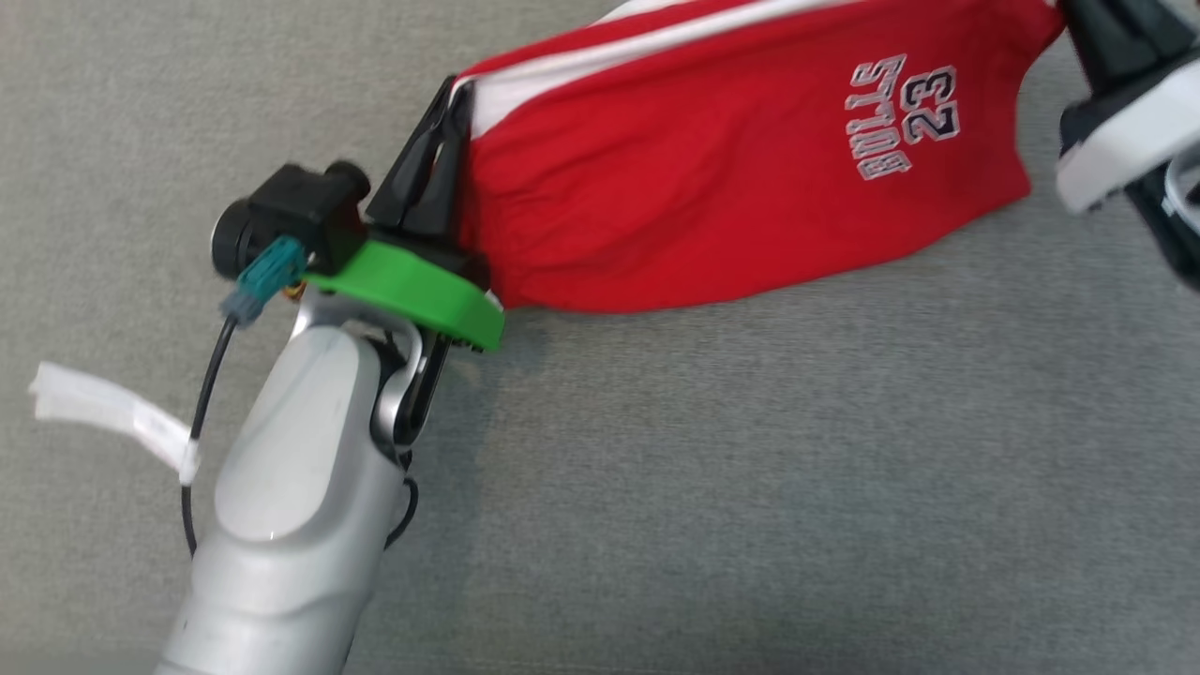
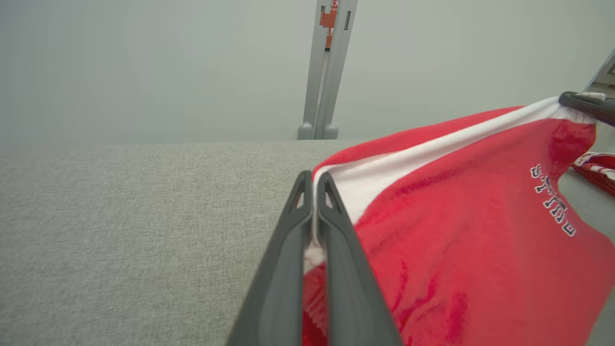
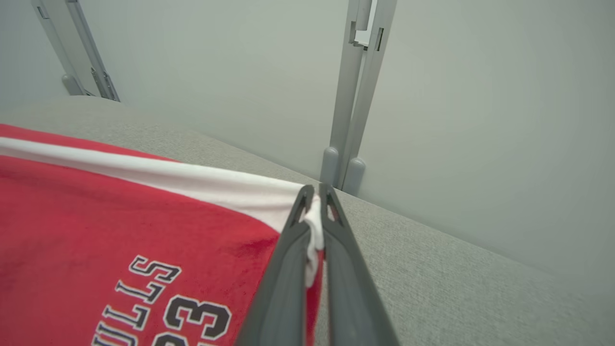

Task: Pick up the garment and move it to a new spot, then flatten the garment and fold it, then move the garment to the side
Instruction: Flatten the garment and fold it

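Currently the garment (image 1: 712, 178) hangs stretched over the grey bench (image 1: 750, 469), pinned at both ends of its white-striped top edge. It is red, with a BULLS 23 print (image 1: 905, 117) near the right end. The cloth sags and wrinkles below the stripe (image 1: 600, 66). Its lower hem seems to brush the bench, though I cannot tell for sure. The long axis runs left to right, with the right end lying farther off. The left jaws are closed tight on the left corner and the right jaws pinch the right corner the same way, so the garment spans between them, with the left arm (image 1: 291, 487) nearer. I judge it is in transit to its new spot. Laying it flat calls for both arms to lower together with the span kept taut. A second red cloth (image 2: 596, 168) lies at far right.
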